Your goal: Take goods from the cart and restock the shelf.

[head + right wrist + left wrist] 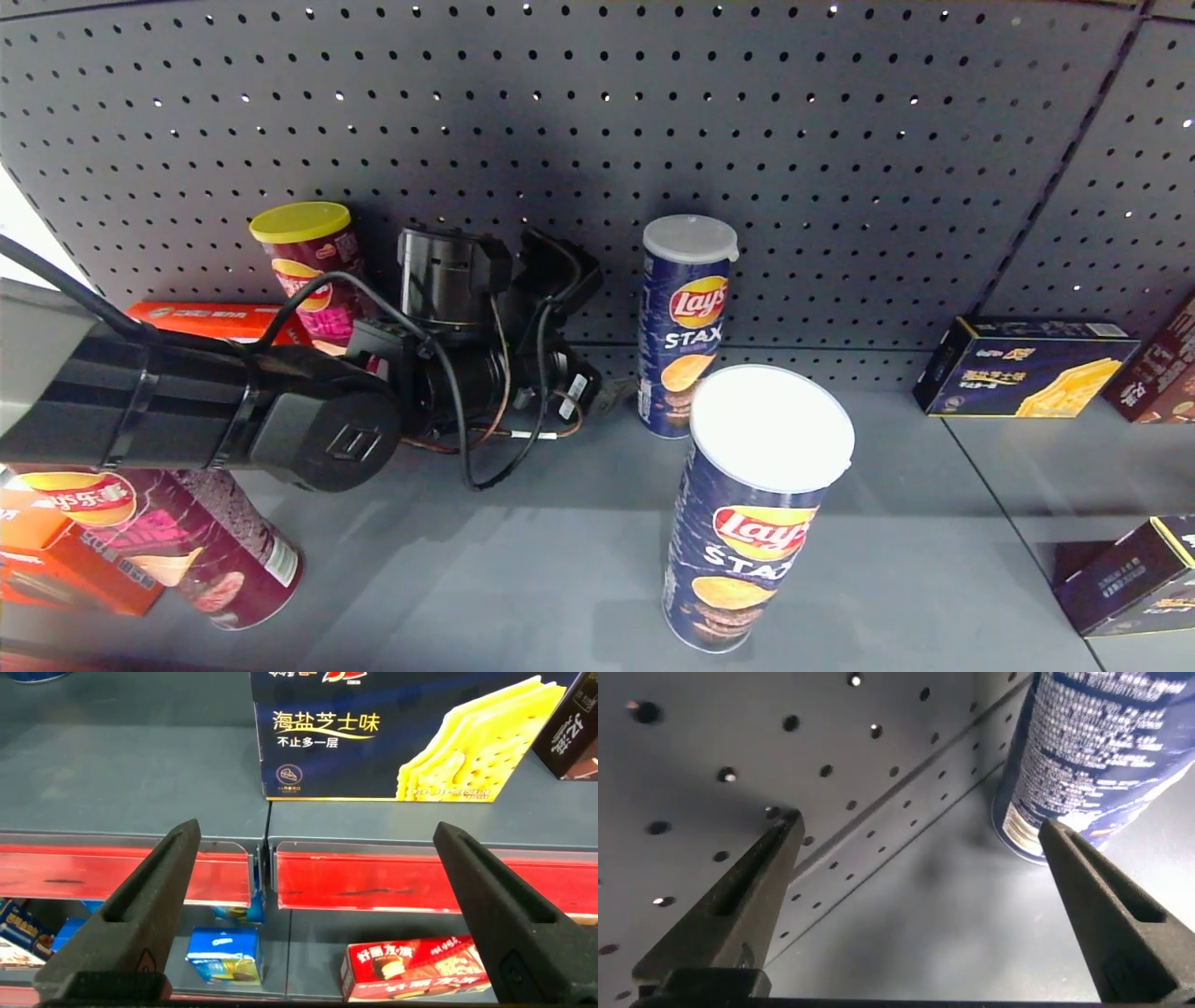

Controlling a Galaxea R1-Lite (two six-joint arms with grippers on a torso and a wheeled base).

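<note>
Pegboard (pixel 597 112) stands close before the spread left claw (pixel 917 821), blue can (pixel 1092 756) beside.

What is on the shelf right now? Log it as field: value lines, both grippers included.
shelf: grey shelf with pegboard behind
blue cans: back can and front can, both upright
maroon cans: back maroon can upright; front maroon can partly under the arm, pose unclear
left gripper: open, empty, near the pegboard beside the back can
right gripper: open, empty, facing a cracker box
</note>
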